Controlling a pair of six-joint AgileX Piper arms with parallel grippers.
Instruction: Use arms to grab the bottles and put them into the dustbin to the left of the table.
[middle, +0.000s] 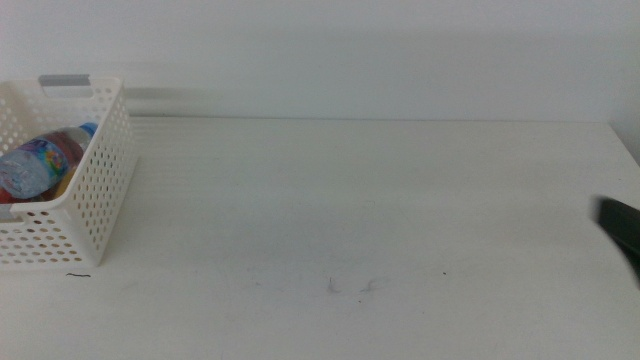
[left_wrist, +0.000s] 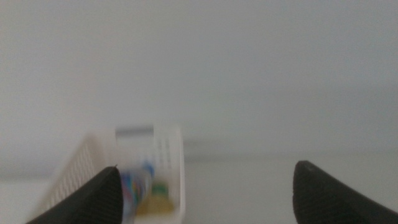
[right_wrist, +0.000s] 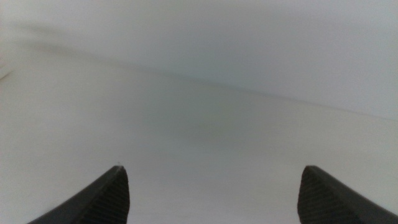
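**White dustbin holds the bottles; both grippers empty**

White perforated plastic forms the dustbin (middle: 105, 190), which sits at the left end of the table (middle: 380, 240) in the middle view, a grey handle rim along its far edge. Inside it lies the clear water bottle (middle: 40, 163), on its side, blue cap toward the far wall, with a multicoloured label wrapped round it. The label's print is too blurred to read, and no brand can be made out. A sliver of red, the soda can (middle: 6, 197), shows at the dustbin's near-left corner beneath the water bottle, and a touch of yellow beside it is too small to identify from this view.

The left wrist view adds what the middle view lacks: the yellow-liquid bottle (left_wrist: 155, 202) lying in the dustbin next to the blue-capped bottle, though everything there is heavily blurred. The middle view, in turn, shows faint scuff marks on the tabletop near its front edge.

The left gripper (left_wrist: 205, 193) has its jaws spread wide with nothing between them; it hangs over the table with the dustbin just beyond one jaw. It is out of the middle view. The right gripper (right_wrist: 211, 193) is likewise spread wide and empty over bare tabletop; only a dark blurred piece of it shows at the right edge of the middle view, well apart from the dustbin.
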